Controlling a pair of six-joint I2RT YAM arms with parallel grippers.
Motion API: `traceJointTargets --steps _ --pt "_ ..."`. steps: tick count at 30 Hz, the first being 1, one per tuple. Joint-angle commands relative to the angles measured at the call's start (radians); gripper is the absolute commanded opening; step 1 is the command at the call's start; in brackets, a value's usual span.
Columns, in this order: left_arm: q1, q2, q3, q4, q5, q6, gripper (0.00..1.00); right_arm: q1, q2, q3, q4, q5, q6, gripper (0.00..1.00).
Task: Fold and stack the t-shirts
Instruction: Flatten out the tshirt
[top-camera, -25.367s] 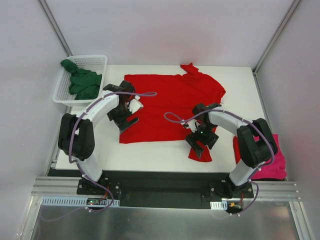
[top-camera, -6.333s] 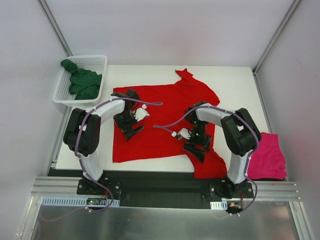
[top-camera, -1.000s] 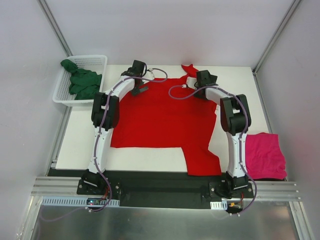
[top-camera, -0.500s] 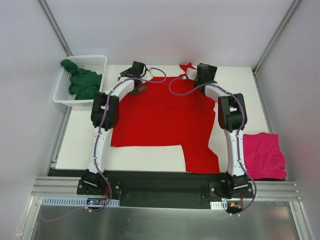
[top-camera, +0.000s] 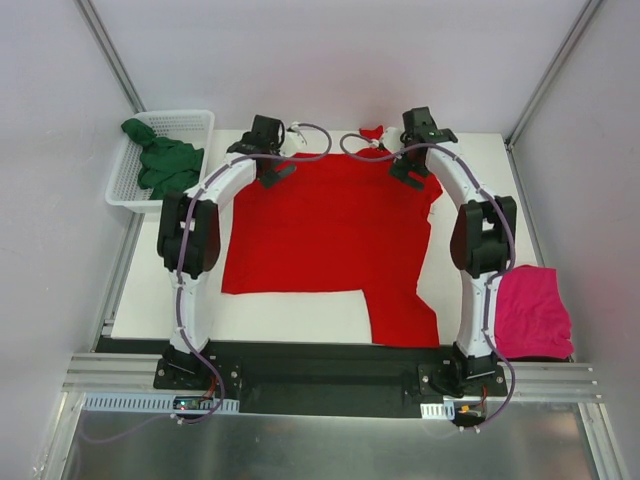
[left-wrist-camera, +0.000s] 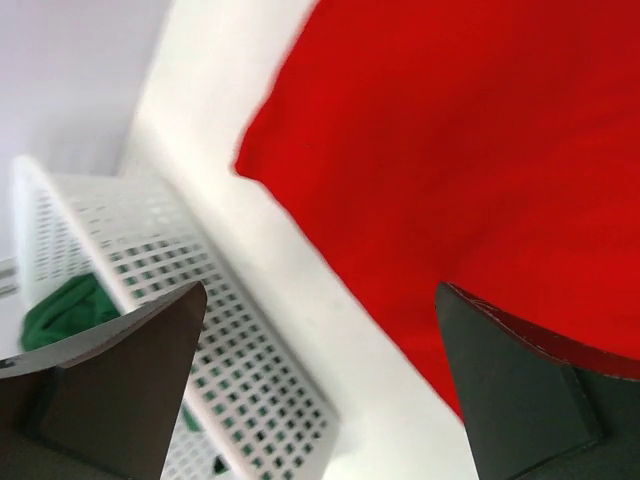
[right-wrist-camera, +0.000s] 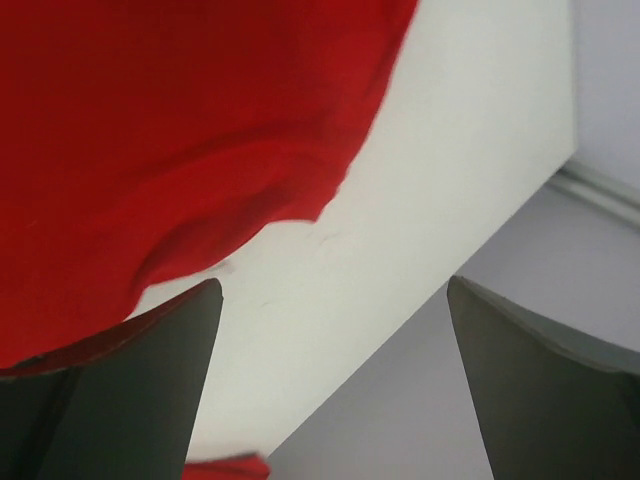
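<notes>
At the table's far left corner, overlapping its left edge, a white mesh basket is seen, and the dark green t-shirt is bunched inside it. The left hand is held over the far left corner of the red t-shirt, its fingers spread wide apart and closed on nothing. The red t-shirt is laid flat across the middle of the table, with one part reaching down to the near edge right of centre. The right hand is poised by the far right corner of the red cloth, its fingers likewise parted wide. The magenta-pink t-shirt is found folded at the near right corner, lapping over the table's right edge
</notes>
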Motion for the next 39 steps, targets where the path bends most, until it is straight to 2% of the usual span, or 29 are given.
traceJointTargets --steps 1,3,6,11,16,20,24,31,35,39 --pt "-0.021 -0.027 -0.083 -0.117 0.13 -0.04 0.99 -0.018 -0.018 0.051 -0.378 -0.205 0.153 1.0" --pt "-0.021 -0.009 -0.099 -0.159 0.167 -0.042 0.99 -0.023 0.008 0.076 -0.473 -0.289 0.187 1.0" --pt "-0.019 0.01 -0.102 -0.227 0.227 -0.054 0.99 -0.039 0.042 0.091 -0.53 -0.421 0.224 1.0" --pt "-0.006 0.047 -0.048 -0.299 0.311 -0.089 0.99 -0.049 0.074 0.113 -0.532 -0.555 0.259 1.0" --pt "0.031 0.082 0.042 -0.312 0.325 -0.176 0.99 -0.064 0.094 0.16 -0.506 -0.648 0.341 1.0" --pt "0.068 0.114 0.119 -0.317 0.299 -0.3 0.99 -0.07 0.121 0.211 -0.472 -0.684 0.412 1.0" --pt "0.094 0.107 0.134 -0.319 0.322 -0.388 0.99 -0.07 0.149 0.232 -0.461 -0.728 0.452 1.0" --pt "0.099 0.113 0.116 -0.329 0.439 -0.474 0.99 -0.064 0.175 0.179 -0.429 -0.698 0.483 1.0" --pt "0.099 0.143 0.127 -0.339 0.465 -0.47 0.99 -0.05 0.172 0.16 -0.395 -0.583 0.464 1.0" --pt "0.097 0.163 0.148 -0.343 0.474 -0.468 0.99 -0.017 0.105 -0.02 -0.221 -0.472 0.411 1.0"
